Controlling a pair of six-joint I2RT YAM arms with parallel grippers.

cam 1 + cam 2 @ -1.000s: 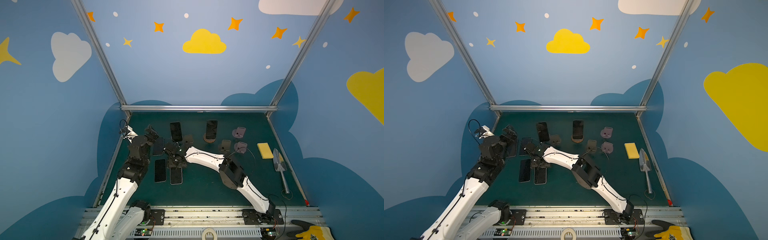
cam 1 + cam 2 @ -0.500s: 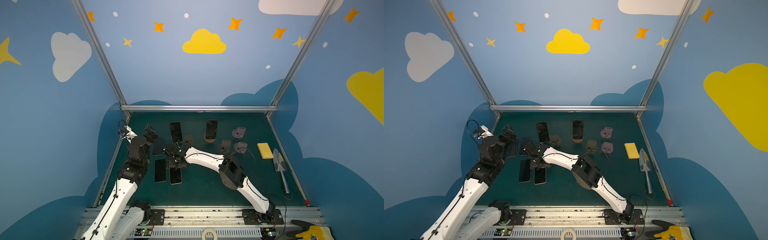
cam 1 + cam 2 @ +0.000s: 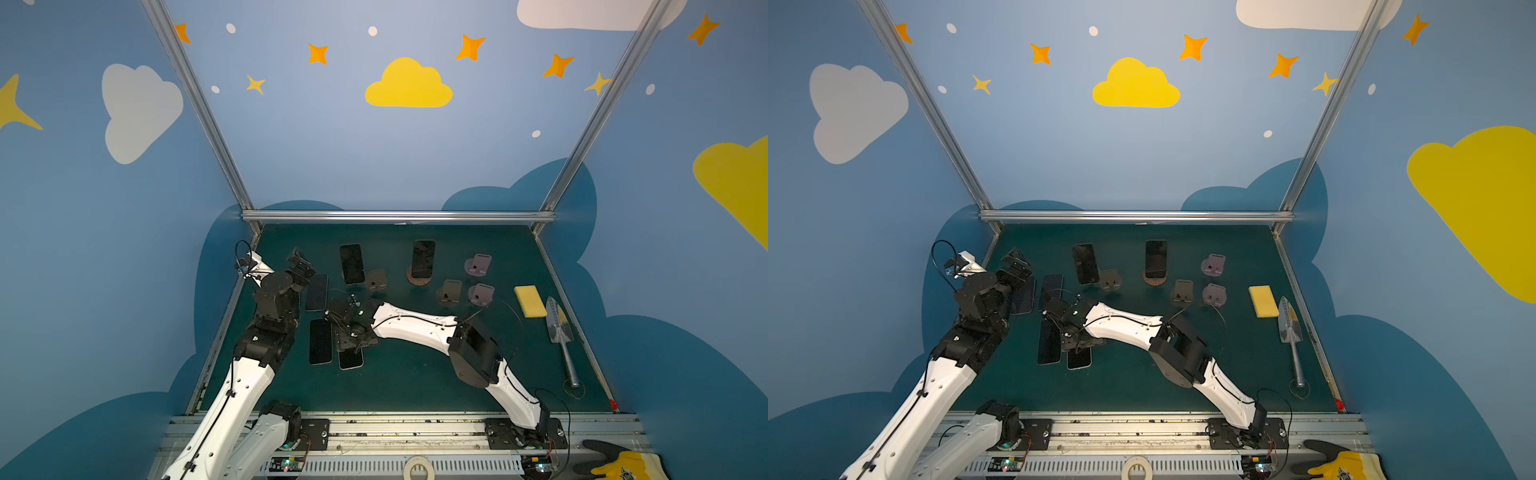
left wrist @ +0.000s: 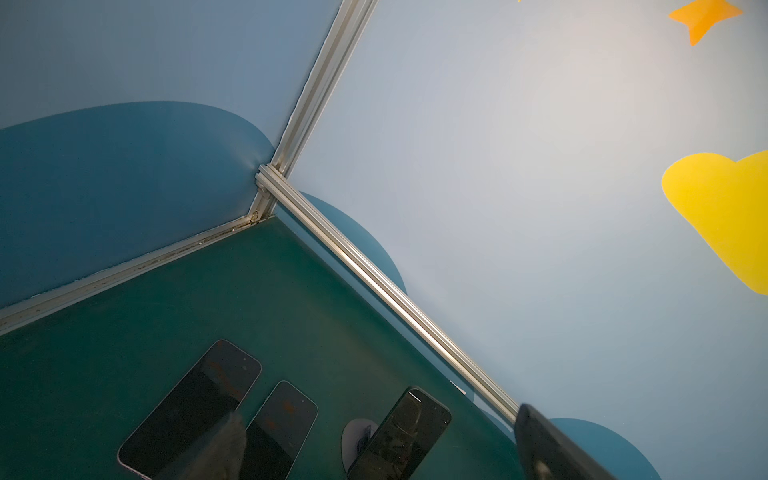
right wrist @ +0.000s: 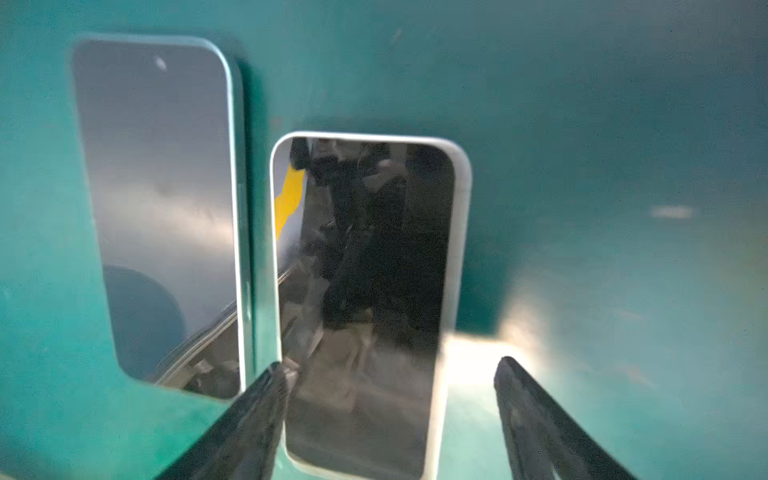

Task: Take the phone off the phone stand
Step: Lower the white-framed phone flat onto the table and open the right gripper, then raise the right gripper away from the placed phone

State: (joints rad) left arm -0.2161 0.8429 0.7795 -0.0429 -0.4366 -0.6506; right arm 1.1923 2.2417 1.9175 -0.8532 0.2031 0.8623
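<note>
Six phones (image 3: 1155,258) on the desk (image 3: 1133,390): two upright, at eleven and twelve o'clock, and four lying flat around nine. Six phone stands (image 3: 1213,264) in view: four bare, and one round wooden and one round grey stand, each under a phone. At three, one yellow sponge (image 3: 1263,301) and one trowel (image 3: 1289,324). One tape roll (image 3: 1134,459). One glove (image 3: 1345,463).

In both top views your right gripper (image 3: 354,338) covers most of the silver-edged black phone (image 3: 351,360) lying on the green mat (image 3: 415,374); only its 6 o'clock end shows. The right wrist picture is smeared, and that phone runs off its edge. In the left wrist view the dark leaning phone (image 4: 401,436) is cut off and hides most of its round grey stand (image 4: 353,438).
</note>
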